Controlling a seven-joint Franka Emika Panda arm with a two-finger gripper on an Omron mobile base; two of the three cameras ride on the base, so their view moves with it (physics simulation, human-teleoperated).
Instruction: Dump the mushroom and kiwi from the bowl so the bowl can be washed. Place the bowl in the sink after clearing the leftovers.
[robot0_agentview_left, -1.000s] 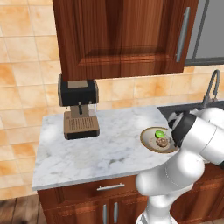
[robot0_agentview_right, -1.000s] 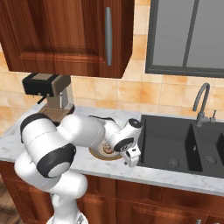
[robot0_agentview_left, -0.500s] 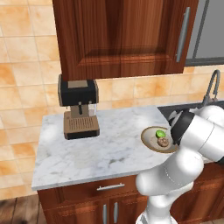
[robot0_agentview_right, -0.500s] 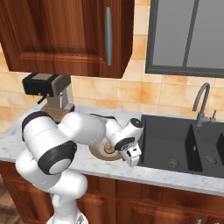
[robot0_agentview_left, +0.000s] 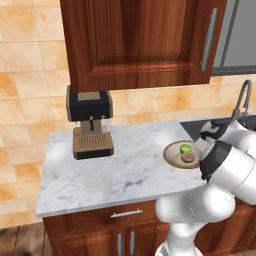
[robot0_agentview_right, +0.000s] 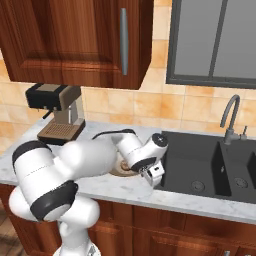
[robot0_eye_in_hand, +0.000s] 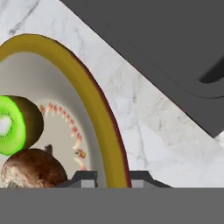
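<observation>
Light is even and bright across all three views, soft and diffuse with no clear source. The white countertop (robot0_agentview_left: 125, 165) carries only faint, blurred shadows, one just beyond the gripper (robot0_eye_in_hand: 113, 177) beside the bowl (robot0_eye_in_hand: 94, 109) rim. The sink (robot0_agentview_right: 200, 165) reads flat and dark, without glare. Both base views look slightly soft and pixelated; the hand view shows coarse, smeared textures up close

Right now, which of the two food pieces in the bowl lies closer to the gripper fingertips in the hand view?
The brown mushroom with the darker cap: it sits just beside the fingertips straddling the golden-brown rim, while the bright green kiwi lies beyond it.
</observation>
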